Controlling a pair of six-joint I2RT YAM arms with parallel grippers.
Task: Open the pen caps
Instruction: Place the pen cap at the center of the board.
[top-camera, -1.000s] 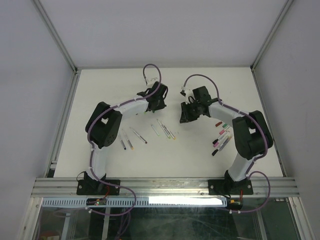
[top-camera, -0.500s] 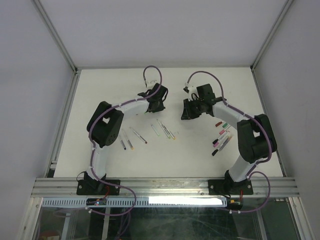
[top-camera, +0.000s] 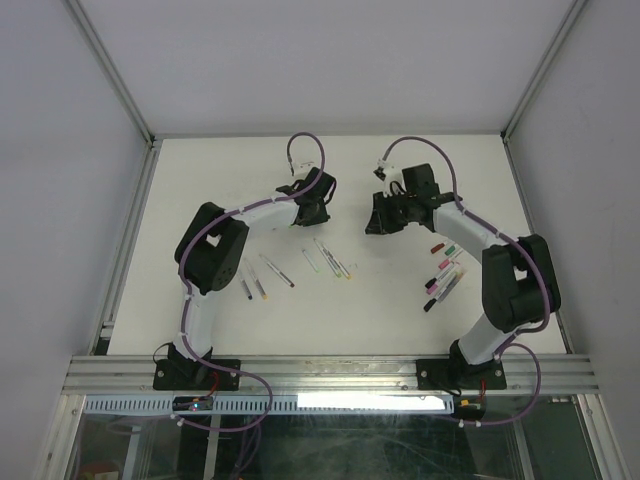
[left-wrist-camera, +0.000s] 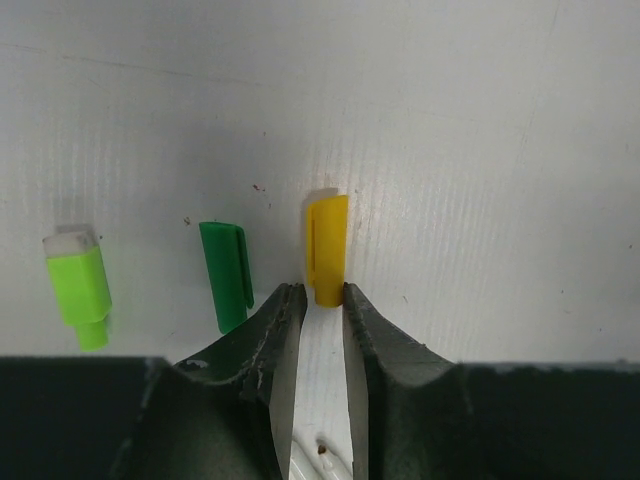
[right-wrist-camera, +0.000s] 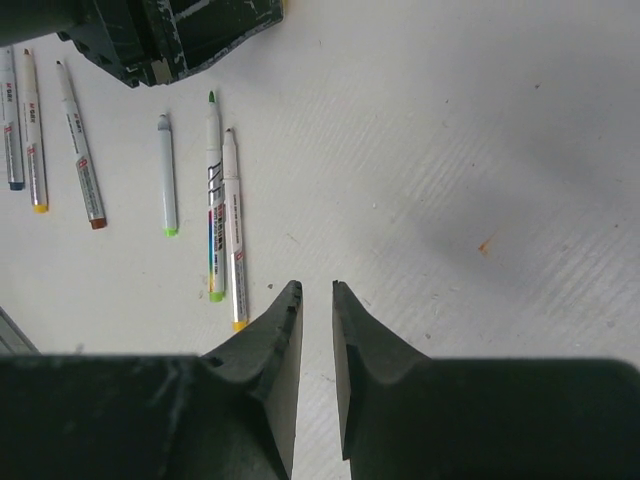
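- The left tool has just let its jaws come a little apart. The near end of the yellow cap sits at the gap between the tips. The cap lies flat on the surface, so to me it looks released.
- The right tool has risen a little, still near the middle. Its jaws stand narrowly apart with nothing between them.
- I take this to mean one more cap is off and set down. It is just beside the green cap, with a lime-green cap further left, all at the far middle of the surface.
- The uncapped pens lie in a loose row. A bunch of capped pens waits near the right arm, so much work is left, I think.
- The caps are smooth, slightly glossy plastic. The yellow one is flat-sided with a long slot and a rounded end, and the lime one is blocky with a white end.
- The surface is matte white with fine ribs. The tool fingers are black, rough and scuffed.
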